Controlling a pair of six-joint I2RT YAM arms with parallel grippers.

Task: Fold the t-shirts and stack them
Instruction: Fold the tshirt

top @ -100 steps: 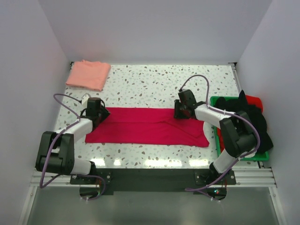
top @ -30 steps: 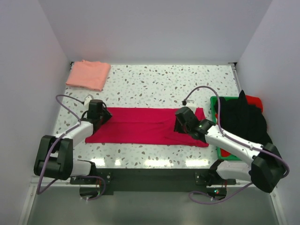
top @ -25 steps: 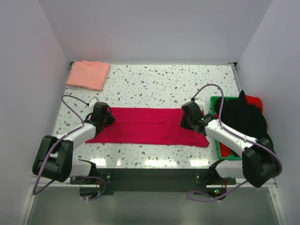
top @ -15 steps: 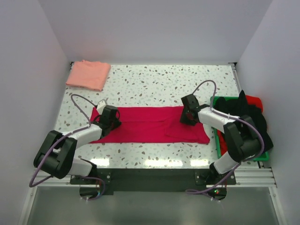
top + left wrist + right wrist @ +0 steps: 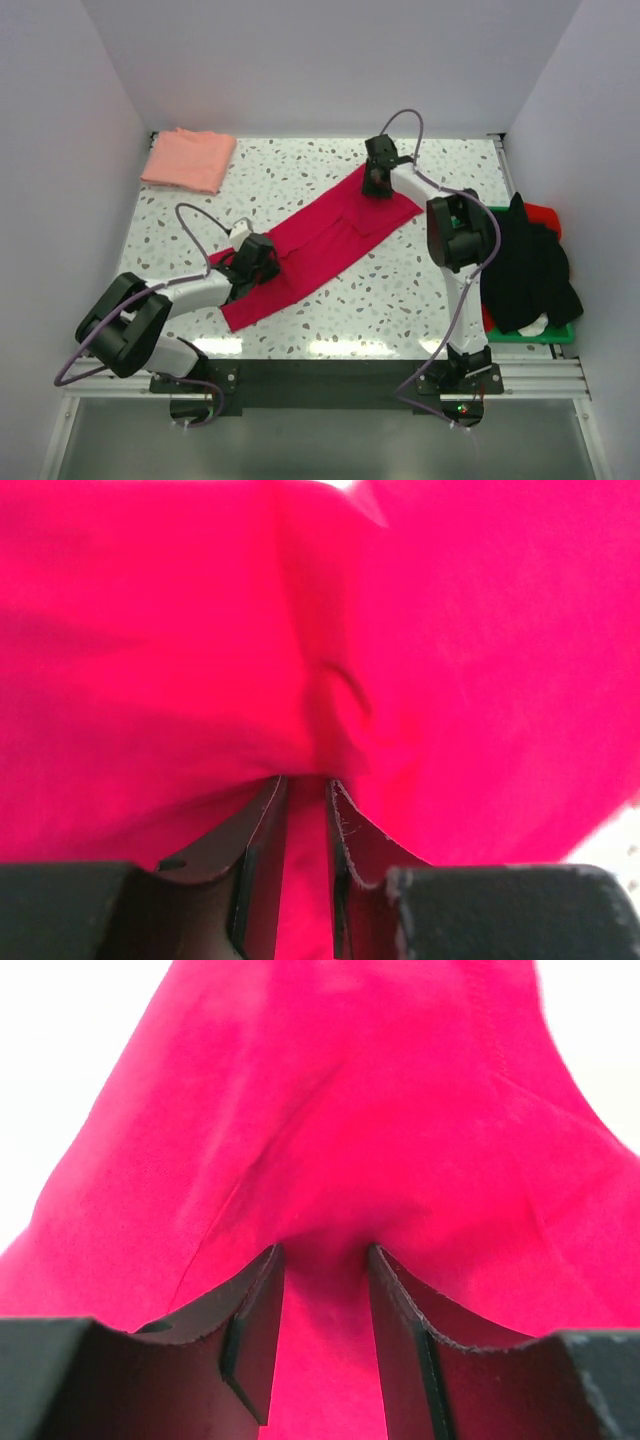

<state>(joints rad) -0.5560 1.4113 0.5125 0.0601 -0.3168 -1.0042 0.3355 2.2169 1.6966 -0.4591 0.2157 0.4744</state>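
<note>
- Top view: the crimson t-shirt (image 5: 320, 240) lies as a long band on the worktop (image 5: 300, 165). Its long axis runs diagonally, one end pointing to the near left corner and the other to the far edge right of centre.
- The left gripper (image 5: 256, 262) sits on the near-left part of the band and the right gripper (image 5: 377, 180) on its far end. With a gripper at each end the cloth looks drawn out straight, probably to keep the fold from slumping while the band is swung or flattened.
- The salmon-pink t-shirt (image 5: 188, 158) lies folded in the far left corner, well apart from the crimson one, and is likely the base of the stack.
- A green tray (image 5: 540, 338) holding dark clothes (image 5: 525, 265) stands at the right edge.
- Left wrist view: the left gripper (image 5: 305, 780) has its jaws nearly together, pinching a thin layer of crimson cloth. A pucker runs away from the tips.
- Right wrist view: the right gripper (image 5: 322, 1252) has its jaws set wider, pressed down on the same shirt. The cloth lies flat under the fingertips, with a few creases.
</note>
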